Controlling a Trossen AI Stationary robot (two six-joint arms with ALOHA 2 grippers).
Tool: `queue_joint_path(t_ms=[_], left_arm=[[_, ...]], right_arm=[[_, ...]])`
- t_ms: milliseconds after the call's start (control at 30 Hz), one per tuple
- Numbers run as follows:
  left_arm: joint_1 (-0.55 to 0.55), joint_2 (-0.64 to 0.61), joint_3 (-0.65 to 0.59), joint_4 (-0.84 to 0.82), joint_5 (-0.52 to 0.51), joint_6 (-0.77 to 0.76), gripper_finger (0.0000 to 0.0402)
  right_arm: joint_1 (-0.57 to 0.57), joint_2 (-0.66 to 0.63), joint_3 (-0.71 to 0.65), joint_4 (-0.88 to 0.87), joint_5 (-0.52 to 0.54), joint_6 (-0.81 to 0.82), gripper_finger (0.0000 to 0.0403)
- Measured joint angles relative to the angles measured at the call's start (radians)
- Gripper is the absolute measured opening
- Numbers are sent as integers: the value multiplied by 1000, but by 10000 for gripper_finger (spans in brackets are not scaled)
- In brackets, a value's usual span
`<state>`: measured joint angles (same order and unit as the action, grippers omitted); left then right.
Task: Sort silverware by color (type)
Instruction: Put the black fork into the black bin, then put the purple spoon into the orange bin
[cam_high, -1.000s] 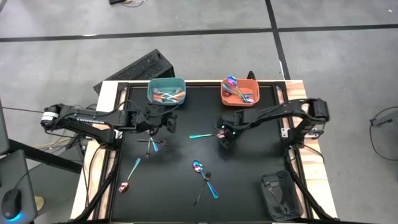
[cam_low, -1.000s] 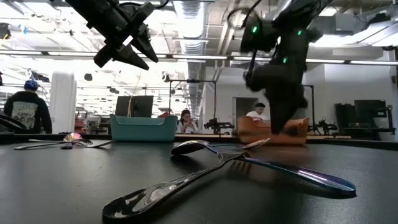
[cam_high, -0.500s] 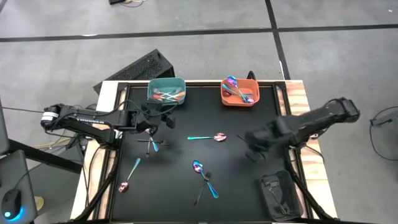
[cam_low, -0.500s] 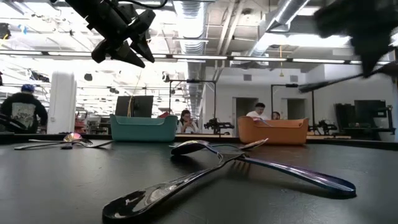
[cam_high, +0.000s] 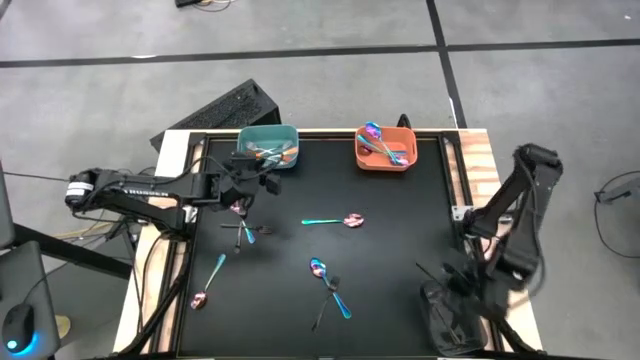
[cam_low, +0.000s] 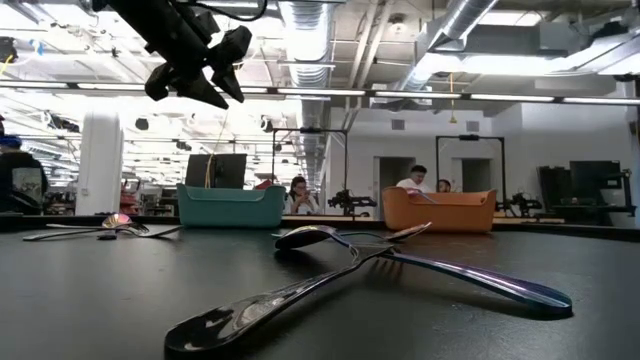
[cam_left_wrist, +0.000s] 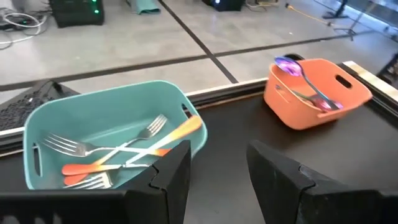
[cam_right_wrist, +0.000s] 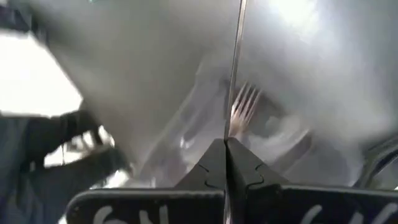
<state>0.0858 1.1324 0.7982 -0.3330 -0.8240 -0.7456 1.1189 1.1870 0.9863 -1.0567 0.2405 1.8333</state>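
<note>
Teal bin (cam_left_wrist: 112, 134) of forks sitting just ahead of my spread, empty left gripper (cam_left_wrist: 214, 180), I am judging a slow drop toward the forks (cam_high: 240, 232) on the mat best, right gripper (cam_right_wrist: 225, 163) pressed together, pinching a fork (cam_right_wrist: 244, 106).

At my black table's (cam_high: 400, 240) far edge sit a teal bin (cam_high: 268, 147) and an orange bin (cam_high: 386, 148), well apart.

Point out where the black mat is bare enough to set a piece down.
Bare: the stretch right of the teal-handled spoon, below the orange bin, and the mat's near-left corner. Crowded: the pile under the left gripper and the crossed pieces mid-front.
</note>
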Motion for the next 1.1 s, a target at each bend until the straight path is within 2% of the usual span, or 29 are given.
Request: queue_joint_path(t_ms=[167, 333, 467, 667, 767, 900, 1000, 1100], left_arm=[[36, 0, 0, 11, 7, 0, 144], [83, 0, 0, 11, 8, -1, 144], [120, 0, 0, 12, 54, -21, 144], [135, 0, 0, 56, 128, -15, 144], [135, 0, 0, 81, 132, -12, 144], [135, 0, 0, 89, 160, -11, 144], [134, 0, 0, 90, 209, -10, 144], [123, 0, 0, 92, 267, -10, 144]], right_arm=[[137, 105, 0, 128, -1, 101, 10], [171, 191, 0, 120, -2, 183, 31], [168, 217, 0, 118, -2, 183, 80], [139, 192, 0, 99, -15, 172, 176], [97, 150, 0, 50, 12, 106, 207], [-1, 71, 0, -16, 108, -39, 216], [-107, 10, 0, -45, 201, -223, 210], [-248, -34, 1, -47, 255, -475, 202]])
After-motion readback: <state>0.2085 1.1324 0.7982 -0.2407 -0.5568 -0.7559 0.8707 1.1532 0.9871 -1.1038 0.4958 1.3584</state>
